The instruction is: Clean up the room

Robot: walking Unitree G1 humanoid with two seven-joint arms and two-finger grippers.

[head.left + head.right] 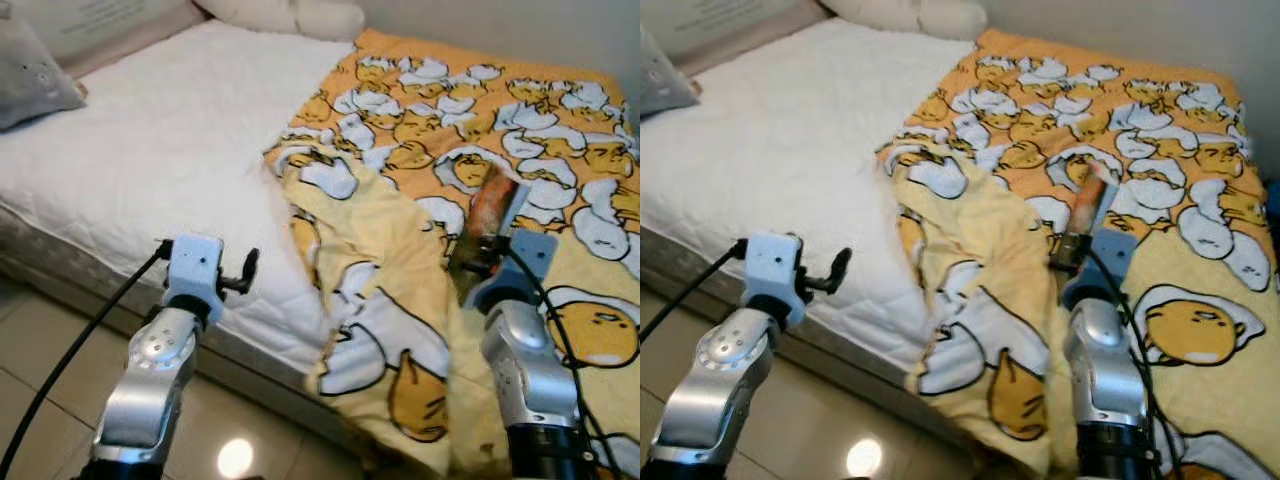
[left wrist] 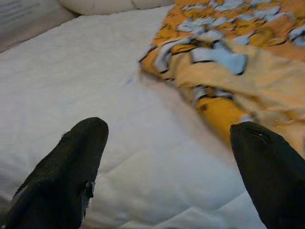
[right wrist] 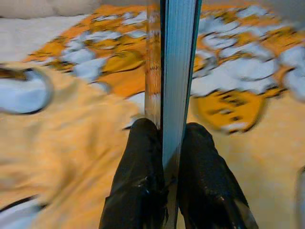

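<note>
Bed point(image 1: 150, 170) takes up most of what I can see from here, its white quilted mattress bare on the robot's left and its near edge dropping to a tiled floor point(image 1: 40, 400). Over the right half lies a yellow and orange blanket point(image 1: 450, 130) printed with cartoon eggs, one corner folded back and bunched point(image 1: 350, 250), its lower part spilling over the bed's edge. It looks soft and light, the sort of cloth that sags and slides rather than lifts in one piece, so I would take it by a corner or the hem of the fold, not the middle.

A grey pillow point(image 1: 30, 75) sits at the far left and a pale cushion point(image 1: 290, 15) at the head, both well apart from the arms.

The right claw point(image 3: 164, 138) is above the blanket, its fingers clamped on the lower end of a thin flat book point(image 1: 493, 205) that stands upright. It seems stiff, light and glossy, so it may slip if tilted. The left claw point(image 2: 167, 143) hovers over the bare mattress near the edge, fingers wide apart and holding nothing. That side offers the most open room.
</note>
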